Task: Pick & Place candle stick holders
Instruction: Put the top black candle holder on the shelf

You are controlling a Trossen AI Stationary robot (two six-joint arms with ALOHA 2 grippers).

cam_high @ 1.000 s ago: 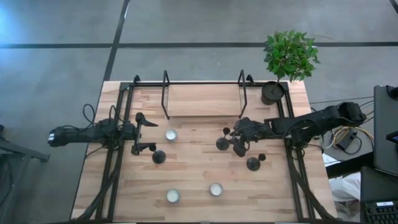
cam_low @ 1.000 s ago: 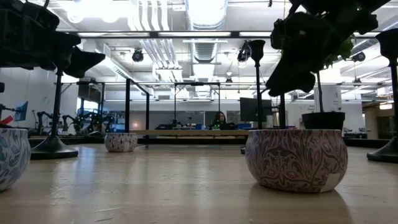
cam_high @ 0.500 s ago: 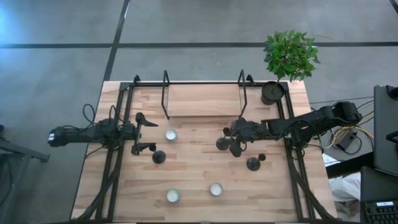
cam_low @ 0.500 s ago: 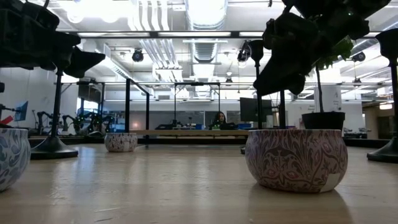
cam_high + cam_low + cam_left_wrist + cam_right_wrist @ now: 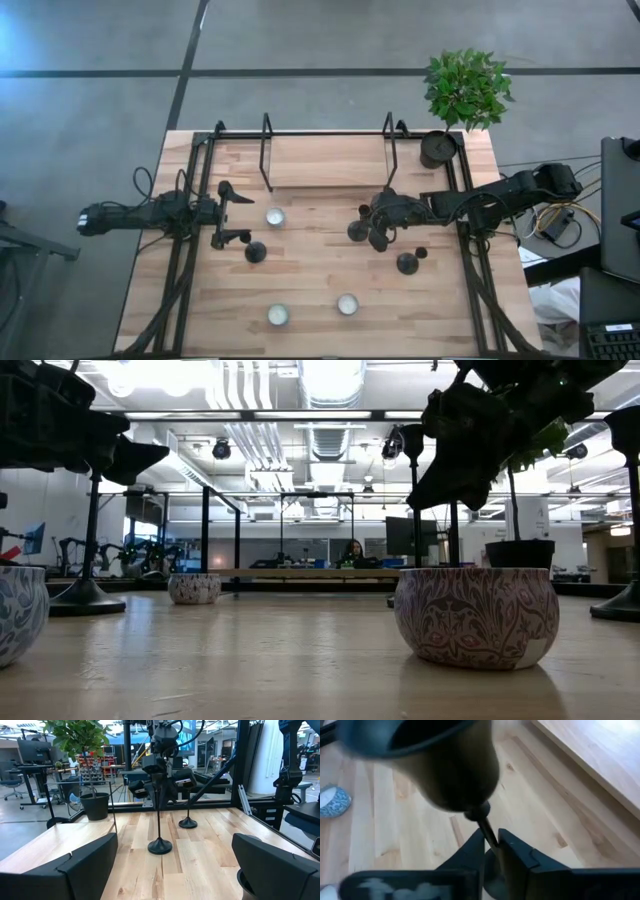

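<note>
The right hand closes on the thin stem of a black candle stick holder near the middle of the wooden tabletop; in the right wrist view its fingers pinch the stem just below the cup, and the left wrist view shows the holder's round base resting on the wood. A second holder stands at about 4 o'clock from it, a third well apart at about 8 o'clock, just beside the left hand, which waits at the tabletop's left side with fingers spread wide. Three small patterned bowls sit on the tabletop, and a potted green plant stands at the far right corner.
</note>
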